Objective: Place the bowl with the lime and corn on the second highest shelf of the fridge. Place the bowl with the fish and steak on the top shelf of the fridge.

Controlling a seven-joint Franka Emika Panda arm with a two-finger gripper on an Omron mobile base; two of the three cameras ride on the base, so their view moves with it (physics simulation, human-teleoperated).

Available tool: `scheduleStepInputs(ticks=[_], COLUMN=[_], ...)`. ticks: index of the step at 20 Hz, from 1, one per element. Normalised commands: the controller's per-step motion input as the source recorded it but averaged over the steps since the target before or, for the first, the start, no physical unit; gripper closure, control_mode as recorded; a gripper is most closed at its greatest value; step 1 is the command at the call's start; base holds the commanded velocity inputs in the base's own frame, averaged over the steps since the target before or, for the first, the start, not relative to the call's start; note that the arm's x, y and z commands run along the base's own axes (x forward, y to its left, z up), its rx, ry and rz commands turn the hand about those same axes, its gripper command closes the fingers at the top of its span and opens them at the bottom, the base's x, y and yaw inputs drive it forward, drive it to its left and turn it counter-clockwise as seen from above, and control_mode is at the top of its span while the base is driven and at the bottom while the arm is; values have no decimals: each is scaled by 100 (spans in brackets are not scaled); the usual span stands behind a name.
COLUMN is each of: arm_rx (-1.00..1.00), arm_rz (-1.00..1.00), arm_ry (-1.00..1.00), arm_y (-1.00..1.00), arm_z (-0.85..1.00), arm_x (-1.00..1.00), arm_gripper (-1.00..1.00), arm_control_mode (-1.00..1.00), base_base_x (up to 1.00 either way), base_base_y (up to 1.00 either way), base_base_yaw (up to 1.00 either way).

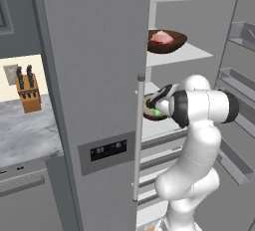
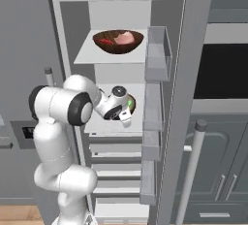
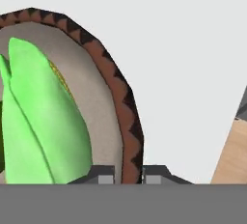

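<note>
Grasping the rim of the bowl [image 3: 126, 117] with the corn [image 3: 43, 121], the hand [image 3: 126, 177] holds it on the second highest shelf of the fridge [image 2: 138, 124], below the other bowl [image 2: 118, 42].

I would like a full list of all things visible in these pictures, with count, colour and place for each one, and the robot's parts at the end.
bowl with meat: one, dark brown, pink and red pieces inside, on the top shelf of the fridge.
bowl with corn: one, brown zigzag rim, at the second highest shelf.
corn: one, bright light green, inside that bowl.
fridge doors: two, grey, one closed, left of the open compartment, one open, on the right.
knife block: one, brown, on the counter, left.
gripper: one, dark tips, shut on the bowl's rim.
arm: one, white.
</note>
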Motion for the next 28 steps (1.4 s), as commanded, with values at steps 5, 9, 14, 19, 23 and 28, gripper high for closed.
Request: scheduleStepInputs(ticks=[5,9,14,19,23,28], arm_rx=[0,0,0,0,-3,-6], arm_rz=[-6,-2,-3,-6,-3,-3], arm_ry=[-15,-33,-26,-18,-16,-13], arm_y=[0,0,1,0,13,26], arm_z=[31,98,100,100,100,100], arm_x=[-60,-100,-100,-100,-98,-92], arm_gripper=[-100,-100,-100,-100,-100,-100], arm_control_mode=[-100,-100,-100,-100,-100,-100], base_base_x=[0,0,0,0,0,0], base_base_y=[0,0,0,0,0,0], base_base_yaw=[0,0,0,0,0,0])
